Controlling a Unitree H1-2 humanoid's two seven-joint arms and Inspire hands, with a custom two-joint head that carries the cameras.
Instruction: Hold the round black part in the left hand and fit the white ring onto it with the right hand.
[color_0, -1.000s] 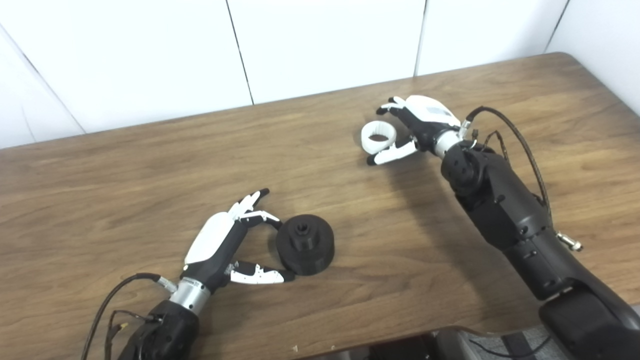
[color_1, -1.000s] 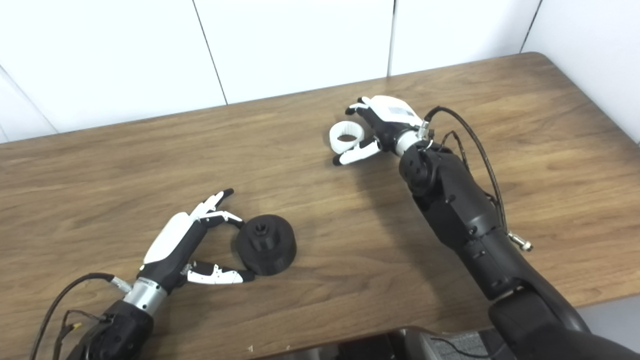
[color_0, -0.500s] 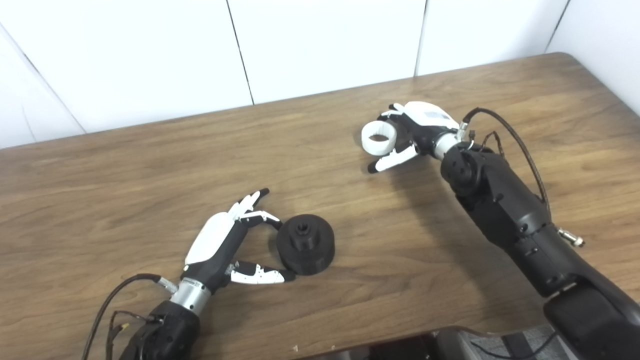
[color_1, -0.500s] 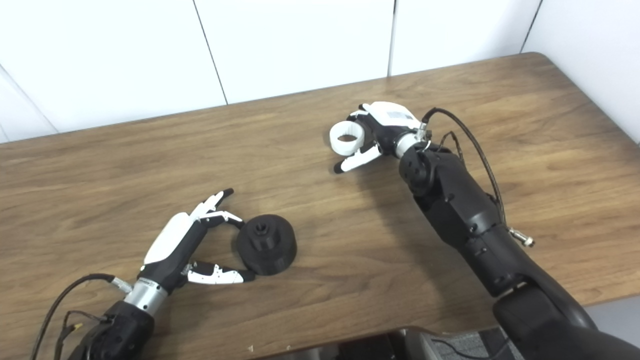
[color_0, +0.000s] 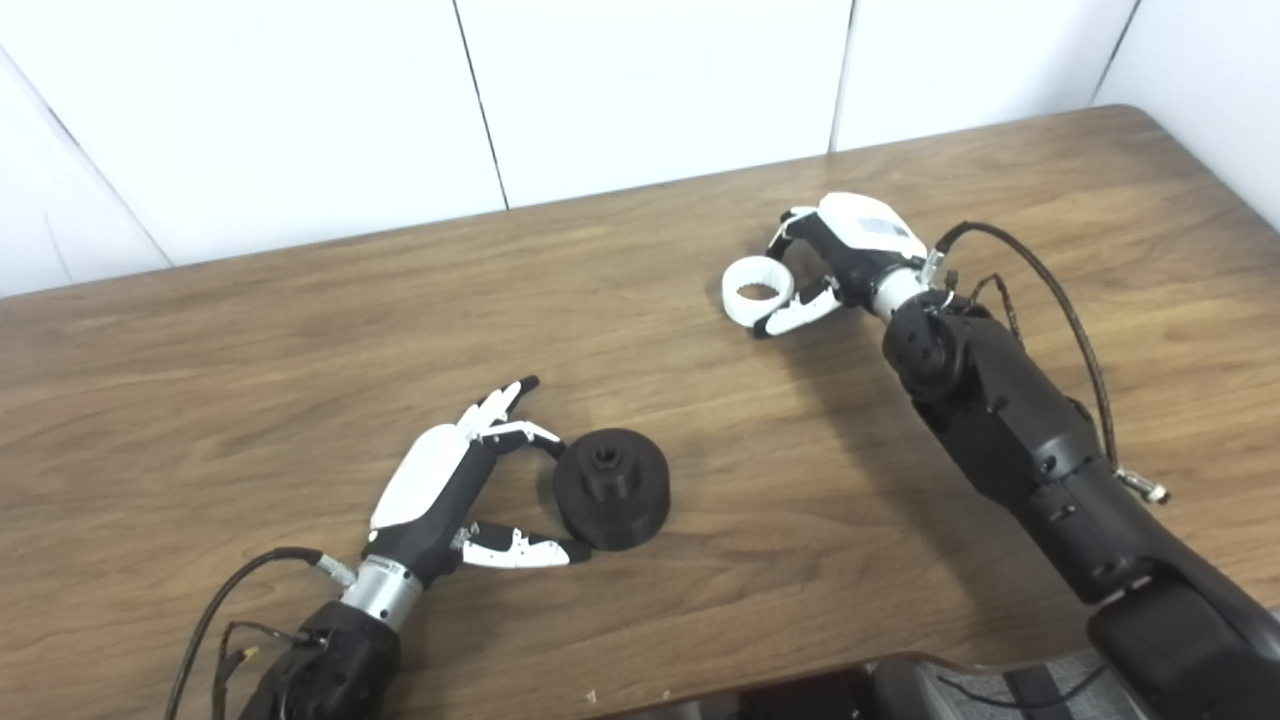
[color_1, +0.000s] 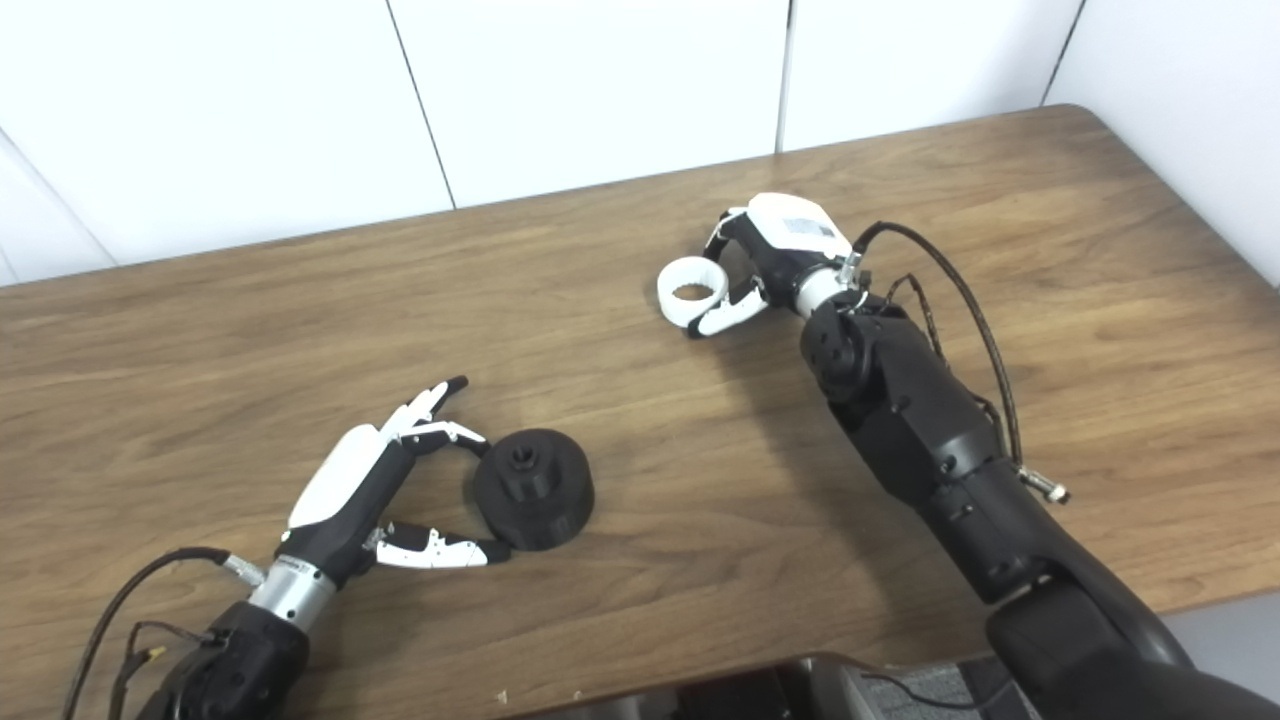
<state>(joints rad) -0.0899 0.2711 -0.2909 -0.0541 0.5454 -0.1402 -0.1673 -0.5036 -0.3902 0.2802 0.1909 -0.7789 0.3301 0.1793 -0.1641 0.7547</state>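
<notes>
My right hand has thumb and fingers curled onto the white ring, pinching its 3 o'clock side; whether it is off the table I cannot tell. Rim pinch keeps the bore free, I judge. My left hand, spread, brackets the round black part from 9 o'clock, thumb tip touching, nothing gripped. Part sits boss-up, ready for seating.
</notes>
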